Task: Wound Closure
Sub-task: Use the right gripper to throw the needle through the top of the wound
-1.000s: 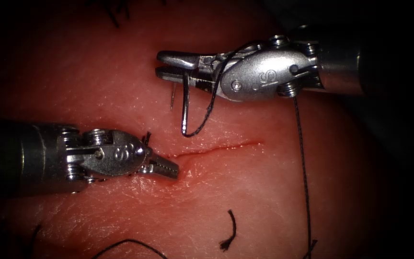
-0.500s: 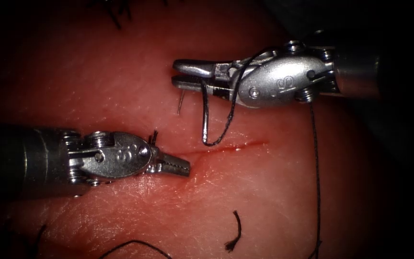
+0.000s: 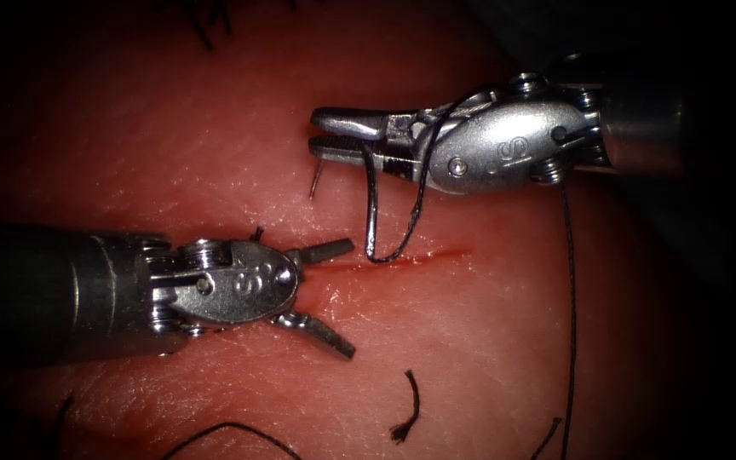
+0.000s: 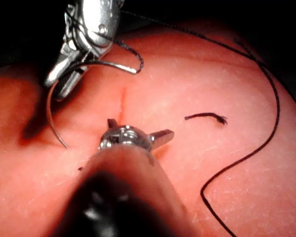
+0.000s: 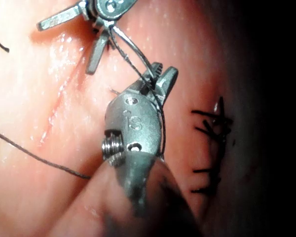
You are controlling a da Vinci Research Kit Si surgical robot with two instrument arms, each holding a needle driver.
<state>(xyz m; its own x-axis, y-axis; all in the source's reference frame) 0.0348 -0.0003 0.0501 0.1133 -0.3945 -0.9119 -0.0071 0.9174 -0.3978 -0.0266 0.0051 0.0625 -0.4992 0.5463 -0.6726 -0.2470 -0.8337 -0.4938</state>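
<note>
Needle (image 3: 370, 200): stiff, slippery steel, clear of the tissue (image 3: 487, 341); my right pincer (image 3: 342, 135) grasps it mid-curve, the best hold. My left pincer (image 3: 334, 298) gapes, holding nothing, beside the cut (image 3: 411, 258).

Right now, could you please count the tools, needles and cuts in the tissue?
Tools: 2, left tool open and empty, right tool holding the needle near mid-curve.
Needles: 1, clear of the tissue.
Cuts: 1.
Total: 4.
</note>
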